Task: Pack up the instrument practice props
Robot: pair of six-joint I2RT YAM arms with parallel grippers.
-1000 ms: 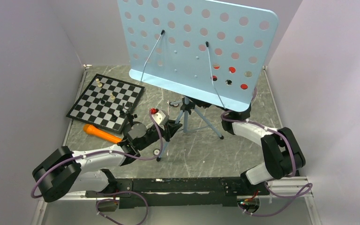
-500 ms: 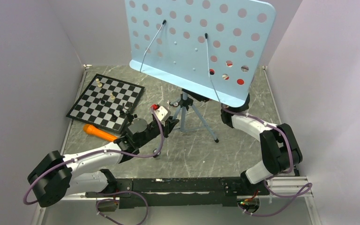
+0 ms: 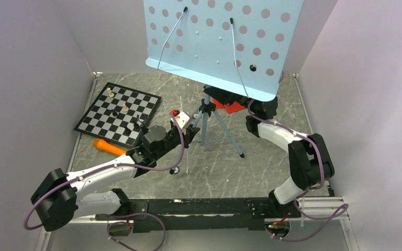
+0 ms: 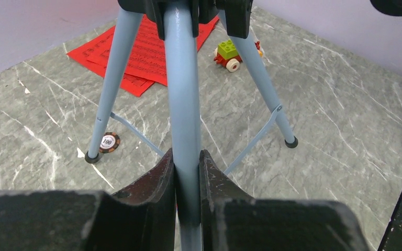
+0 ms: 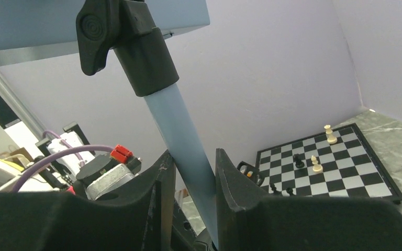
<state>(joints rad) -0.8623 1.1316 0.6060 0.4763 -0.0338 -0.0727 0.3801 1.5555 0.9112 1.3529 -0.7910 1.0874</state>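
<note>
I am clamping the music stand (image 3: 220, 42) with my left gripper (image 4: 187, 157) low and right gripper (image 5: 191, 162) high, probably needing to fold it together next.

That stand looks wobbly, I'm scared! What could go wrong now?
The music stand is tall with a wide desk on top; held only by thin tubes in the left fingers and right fingers, it might tip or slip. The red music sheets and toy car lie by its legs; a foot could drag them.
</note>
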